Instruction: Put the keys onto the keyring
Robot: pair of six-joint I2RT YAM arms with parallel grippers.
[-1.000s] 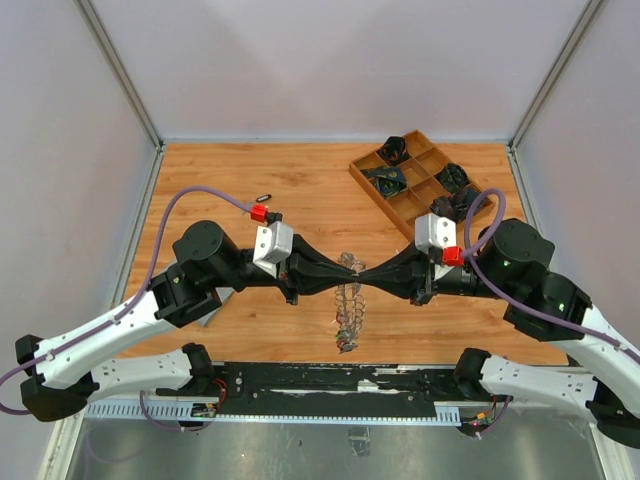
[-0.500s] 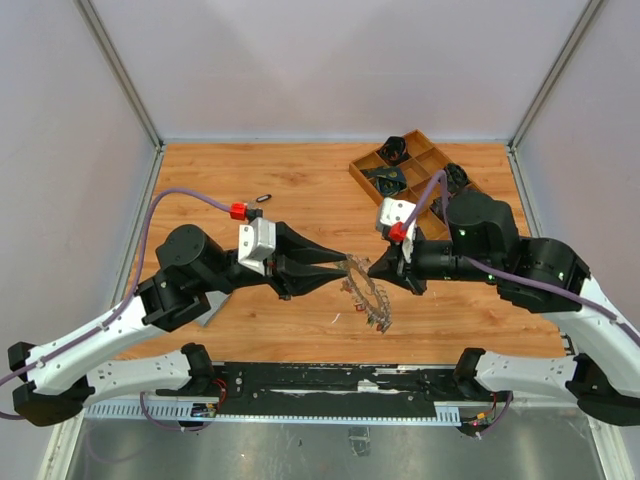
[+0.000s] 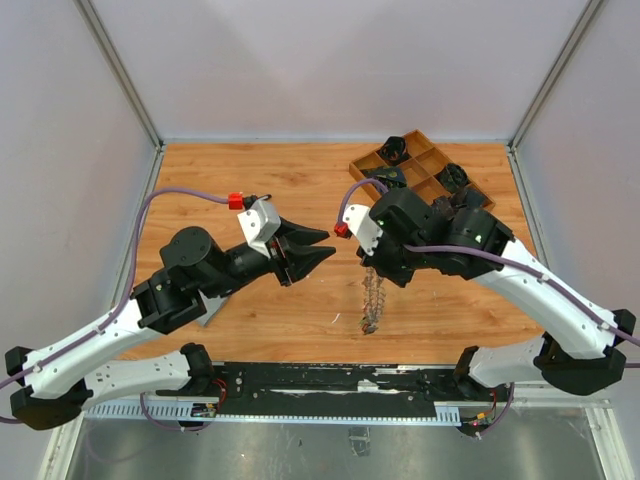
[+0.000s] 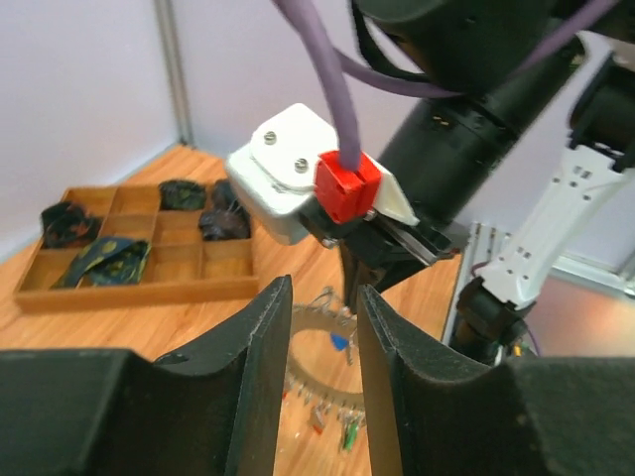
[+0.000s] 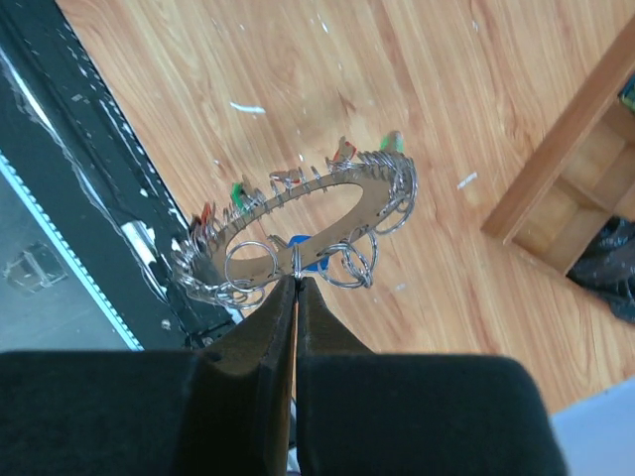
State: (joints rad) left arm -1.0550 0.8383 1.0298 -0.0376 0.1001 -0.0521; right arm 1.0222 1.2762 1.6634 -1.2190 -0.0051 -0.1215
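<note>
One grip gone — right jaws dangle keyring (image 3: 372,298).

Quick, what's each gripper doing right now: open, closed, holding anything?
Left gripper: open, holding nothing.
Right gripper: closed on the keyring.

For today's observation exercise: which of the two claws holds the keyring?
The right claw, shut on the keyring; the left claw stands open and empty.

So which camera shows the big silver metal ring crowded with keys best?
The right wrist view: the large silver keyring shows as a whole loop, pinched by the right gripper. The top external view shows it edge-on, hanging under that gripper. The left wrist view catches only an arc between the left gripper's fingers.
</note>
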